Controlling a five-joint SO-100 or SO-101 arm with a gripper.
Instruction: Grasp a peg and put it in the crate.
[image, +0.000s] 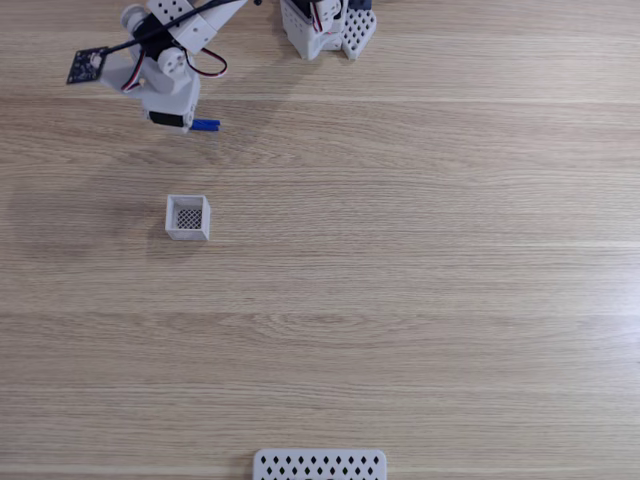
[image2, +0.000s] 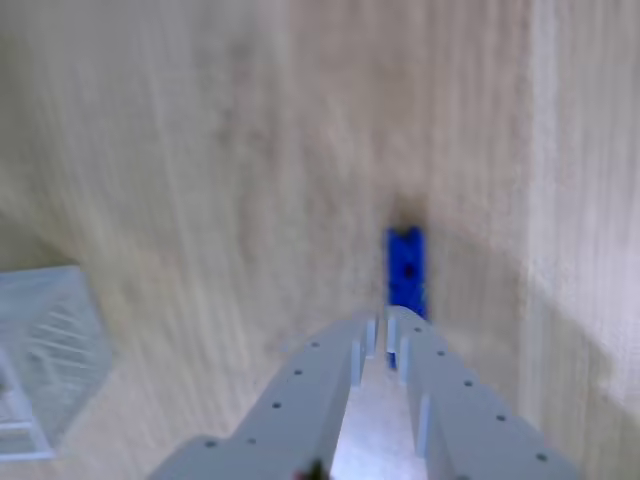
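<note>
Gripper (image2: 382, 335) fingers nearly together, holding nothing, blue peg (image2: 405, 268) lies on table just beyond the tips. White crate (image: 188, 217) sits apart on wood table (image: 420, 280), below arm in fixed view.

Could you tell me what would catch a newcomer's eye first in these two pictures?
Most striking is the bright blue peg, lying just beyond the closed, empty jaws of the gripper in the blurred other view; in the fixed view it pokes out from under the white arm at upper left. Next comes the small white crate, alone on the pale wooden table, just below the arm.
</note>
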